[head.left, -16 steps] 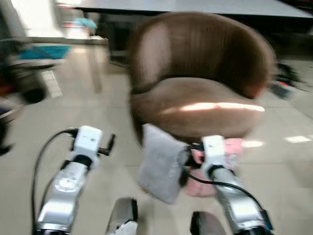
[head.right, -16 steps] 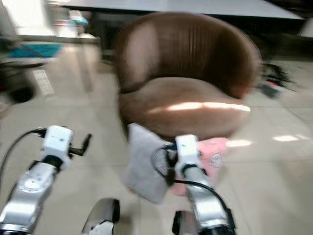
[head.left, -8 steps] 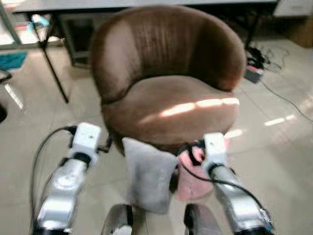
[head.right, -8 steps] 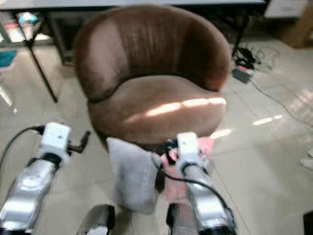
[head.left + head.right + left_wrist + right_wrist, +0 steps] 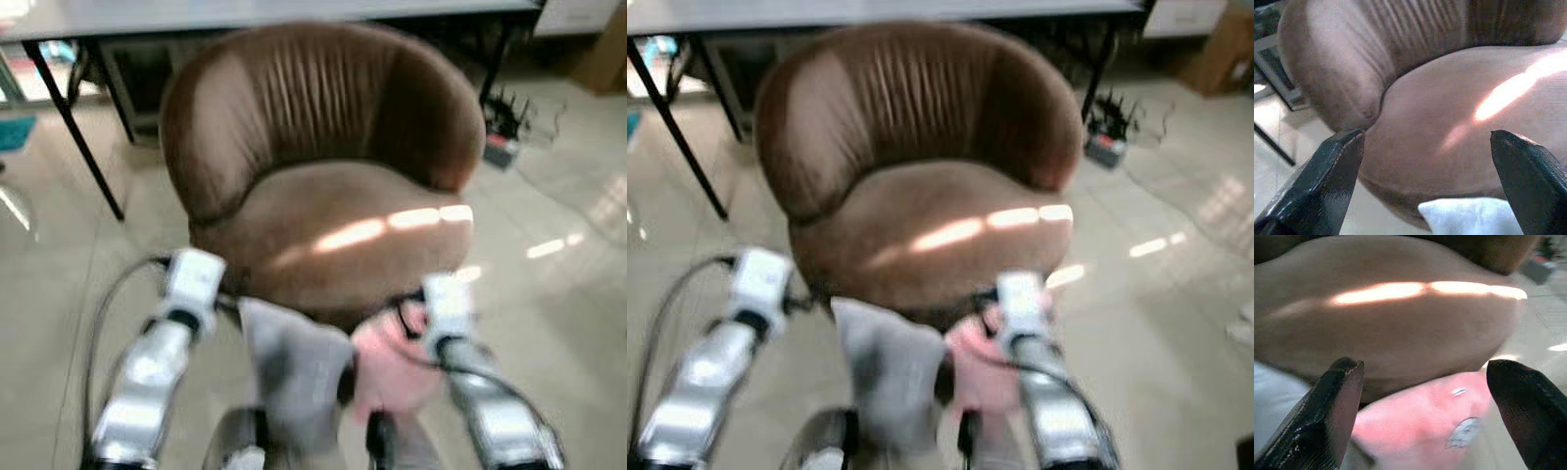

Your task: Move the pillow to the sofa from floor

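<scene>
Two pillows down on the floor [image 5: 578, 323], leaning against the front of the brown sofa [image 5: 333, 225]: grey pillow [image 5: 294, 377] on the left, pink pillow [image 5: 392, 367] just beside it, probably touching, though badly blurred. Framed closer and squarer on the sofa than half a second ago, arms nearer the pillows; reads as the approach closing, no pickup yet. Left gripper [image 5: 1425, 139] spread wide near the grey pillow's top edge, holding nothing. Right gripper [image 5: 1425, 367] likewise released, near the pink pillow. Both soft, slumped, easy to pinch.
</scene>
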`<state>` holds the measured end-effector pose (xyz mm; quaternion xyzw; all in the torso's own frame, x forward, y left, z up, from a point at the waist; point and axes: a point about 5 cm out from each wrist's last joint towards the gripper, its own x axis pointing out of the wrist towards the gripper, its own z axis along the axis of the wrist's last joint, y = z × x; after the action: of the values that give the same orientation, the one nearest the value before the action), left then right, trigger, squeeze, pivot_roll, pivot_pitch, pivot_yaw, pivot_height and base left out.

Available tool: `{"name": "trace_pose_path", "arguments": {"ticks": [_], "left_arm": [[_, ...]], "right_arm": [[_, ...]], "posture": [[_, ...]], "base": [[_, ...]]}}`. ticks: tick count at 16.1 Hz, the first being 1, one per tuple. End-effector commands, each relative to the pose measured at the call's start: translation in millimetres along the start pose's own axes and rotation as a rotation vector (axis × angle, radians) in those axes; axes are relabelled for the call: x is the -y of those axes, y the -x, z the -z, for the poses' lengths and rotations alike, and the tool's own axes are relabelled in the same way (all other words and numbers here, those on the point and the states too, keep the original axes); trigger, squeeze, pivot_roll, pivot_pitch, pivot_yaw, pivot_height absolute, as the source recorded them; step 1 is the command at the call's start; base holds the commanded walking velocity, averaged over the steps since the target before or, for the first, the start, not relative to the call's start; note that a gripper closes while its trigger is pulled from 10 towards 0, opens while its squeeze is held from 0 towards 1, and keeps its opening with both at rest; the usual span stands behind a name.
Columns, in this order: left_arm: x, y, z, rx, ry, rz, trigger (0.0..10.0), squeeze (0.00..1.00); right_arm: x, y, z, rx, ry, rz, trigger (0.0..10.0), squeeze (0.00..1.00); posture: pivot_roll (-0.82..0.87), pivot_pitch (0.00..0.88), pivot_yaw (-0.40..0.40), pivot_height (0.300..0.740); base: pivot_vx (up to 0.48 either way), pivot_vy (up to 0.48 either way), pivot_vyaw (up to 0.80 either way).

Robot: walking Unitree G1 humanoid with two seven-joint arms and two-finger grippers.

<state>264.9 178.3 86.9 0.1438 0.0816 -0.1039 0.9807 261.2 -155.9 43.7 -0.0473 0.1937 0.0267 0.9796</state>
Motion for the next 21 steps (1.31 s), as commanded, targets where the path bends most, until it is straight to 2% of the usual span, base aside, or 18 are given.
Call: {"name": "trace_pose_path", "arguments": {"ticks": [1,3,8,12,15,16,17,18,20,21], "left_arm": [[-10.2,1.7,0,-0.002,-0.015,-0.027,10.0,0.0],[-10.7,1.7,0,-0.007,-0.022,-0.04,10.0,0.0],[-10.3,1.2,1,-0.006,-0.057,-0.042,10.0,0.0],[-13.5,4.2,0,-0.004,-0.09,-0.041,10.0,0.0],[-7.1,8.6,8,-0.034,-0.079,0.052,10.0,0.0],[-3.8,9.0,14,-0.051,-0.081,0.08,10.0,0.0],[-2.9,8.8,16,-0.057,-0.085,0.089,10.0,0.0],[-5.8,3.4,14,-0.059,-0.093,0.087,10.0,0.0],[-15.1,0.3,-1,-0.028,-0.088,0.119,10.0,0.0],[-22.8,8.2,-8,-0.016,-0.075,0.169,10.0,0.0]], "right_arm": [[-10.6,-1.0,-6,0.021,-0.012,-0.032,10.0,0.0],[-11.4,-1.3,-6,0.015,-0.012,-0.037,10.0,0.0],[-15.3,-2.2,-3,0.006,-0.004,-0.069,10.0,0.0],[-21.5,-5.3,5,-0.018,0.003,-0.115,10.0,0.0],[-33.1,-13.8,15,-0.054,0.009,-0.189,10.0,0.0],[-36.4,-20.1,19,-0.087,-0.032,-0.201,10.0,0.0],[-38.8,-24.4,21,-0.103,-0.064,-0.213,10.0,0.18],[-43.9,-31.2,21,-0.129,-0.135,-0.239,10.0,1.0],[-54.2,-41.3,15,-0.155,-0.226,-0.287,10.0,1.0],[-59.6,-46.3,12,-0.165,-0.264,-0.298,10.0,1.0]], "posture": [[0.06,0.012,-0.009,0.615],[0.06,0.012,-0.009,0.615],[0.07,0.0,-0.015,0.567],[0.1,0.0,-0.014,0.567],[0.11,0.037,0.005,0.567],[0.1,0.059,0.003,0.567],[0.11,0.064,0.001,0.567],[0.13,0.097,-0.01,0.567],[0.17,0.149,-0.016,0.567],[0.22,0.198,-0.013,0.567]], "base": [[0.349,0.0,0.0],[0.159,0.0,0.0],[0.0,0.0,0.0],[0.0,0.0,0.0],[0.0,0.0,0.0],[0.0,0.0,0.0],[0.0,0.0,0.0],[0.0,0.0,0.0],[0.0,0.0,0.0],[0.0,0.0,0.0]]}}
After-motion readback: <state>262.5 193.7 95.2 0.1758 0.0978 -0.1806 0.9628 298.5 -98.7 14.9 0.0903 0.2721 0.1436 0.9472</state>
